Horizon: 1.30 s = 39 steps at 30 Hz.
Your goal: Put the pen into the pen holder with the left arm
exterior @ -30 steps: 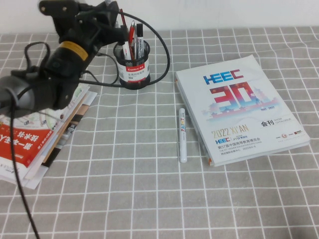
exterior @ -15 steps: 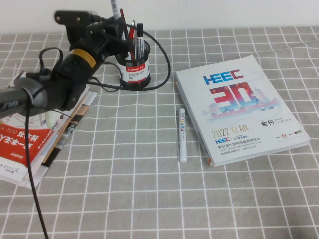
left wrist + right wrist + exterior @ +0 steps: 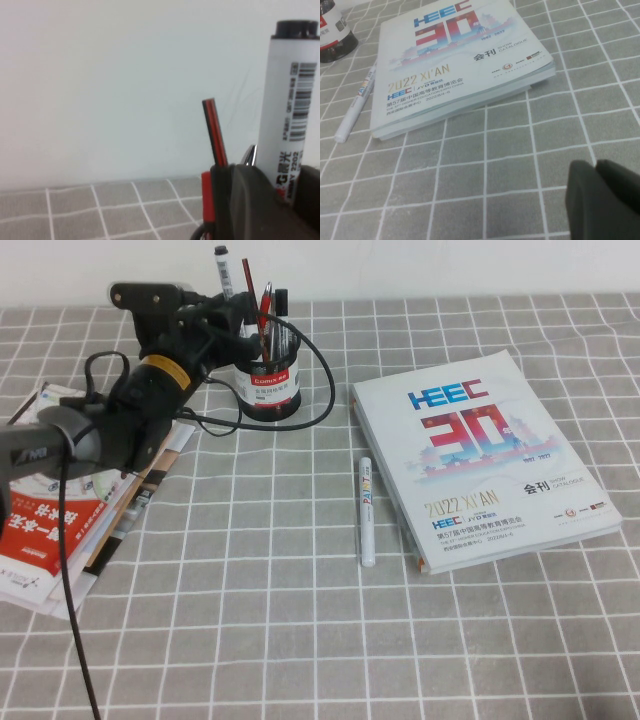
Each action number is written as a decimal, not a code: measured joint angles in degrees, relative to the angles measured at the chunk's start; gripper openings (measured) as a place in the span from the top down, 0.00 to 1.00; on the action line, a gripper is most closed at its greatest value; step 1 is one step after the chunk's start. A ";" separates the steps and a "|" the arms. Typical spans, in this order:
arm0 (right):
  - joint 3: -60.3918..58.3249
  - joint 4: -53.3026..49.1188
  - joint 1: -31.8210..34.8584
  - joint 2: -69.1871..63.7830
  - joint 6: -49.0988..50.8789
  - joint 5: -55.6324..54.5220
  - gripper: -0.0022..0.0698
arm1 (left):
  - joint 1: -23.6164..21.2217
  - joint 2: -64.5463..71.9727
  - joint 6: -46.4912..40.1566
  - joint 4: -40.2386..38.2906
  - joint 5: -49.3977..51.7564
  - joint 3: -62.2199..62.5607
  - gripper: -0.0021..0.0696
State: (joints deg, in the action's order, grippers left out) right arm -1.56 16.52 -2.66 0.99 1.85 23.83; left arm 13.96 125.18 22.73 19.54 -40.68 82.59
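Observation:
My left gripper [image 3: 233, 318] is shut on the pen [image 3: 223, 270], a white marker with black print and a black cap. It holds the pen upright at the left rim of the pen holder [image 3: 270, 380], a black mesh cup with a red-and-white label. The gripper hides the pen's lower end. In the left wrist view the pen [image 3: 290, 105] stands between my dark fingers [image 3: 255, 200], cap up, beside a red-and-black pencil [image 3: 215, 132]. The holder also shows in the right wrist view [image 3: 332, 35]. My right gripper [image 3: 600, 200] is shut and empty, low over the cloth.
Several pens stand in the holder, one of them red [image 3: 264, 305]. A white marker [image 3: 367, 510] with coloured print lies beside a HEEC magazine [image 3: 480, 455] on the right. A stack of booklets [image 3: 50, 530] lies at the left under my left arm. Black cables loop round the holder.
My left arm has stretched out and come down toward the pen holder with the pen. The pen now stands more fully in view at the holder's left rim.

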 joint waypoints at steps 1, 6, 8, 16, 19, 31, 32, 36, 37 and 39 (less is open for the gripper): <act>0.00 0.00 0.00 0.00 0.00 0.00 0.99 | 0.00 0.09 -0.30 0.00 -0.33 0.09 0.82; 0.00 0.00 0.00 0.00 0.00 0.00 0.99 | -0.07 0.09 -1.38 1.78 -0.23 0.80 0.81; 0.00 0.00 0.00 0.00 0.00 0.00 0.99 | -0.07 0.09 -1.46 2.50 0.04 0.91 0.76; 0.00 0.00 0.00 0.00 0.00 0.00 0.99 | -0.07 0.09 -1.46 2.73 3.00 1.19 0.63; 0.00 0.00 0.00 0.00 0.00 0.00 0.99 | -0.07 -0.93 -1.13 2.86 6.98 0.90 0.63; 0.00 0.00 0.00 0.00 0.00 0.00 0.99 | -0.21 -27.76 11.50 20.86 14.19 -12.64 0.89; 0.00 0.00 0.00 0.00 0.00 0.00 0.99 | -0.21 -31.08 13.13 22.80 15.38 -14.52 0.92; 0.00 0.00 0.00 0.00 0.00 0.00 0.99 | -0.21 -43.55 19.64 27.21 19.68 -22.44 0.96; 0.00 0.00 0.00 0.00 0.00 0.00 0.99 | -0.21 -47.85 21.08 27.65 20.82 -25.47 0.96; 0.00 0.00 0.00 0.00 0.00 0.00 0.99 | -0.21 -54.25 22.07 28.12 21.93 -29.70 0.97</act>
State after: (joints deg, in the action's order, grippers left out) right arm -1.56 16.52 -2.66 0.99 1.85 23.83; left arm 13.75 70.93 44.80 47.66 -18.75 52.88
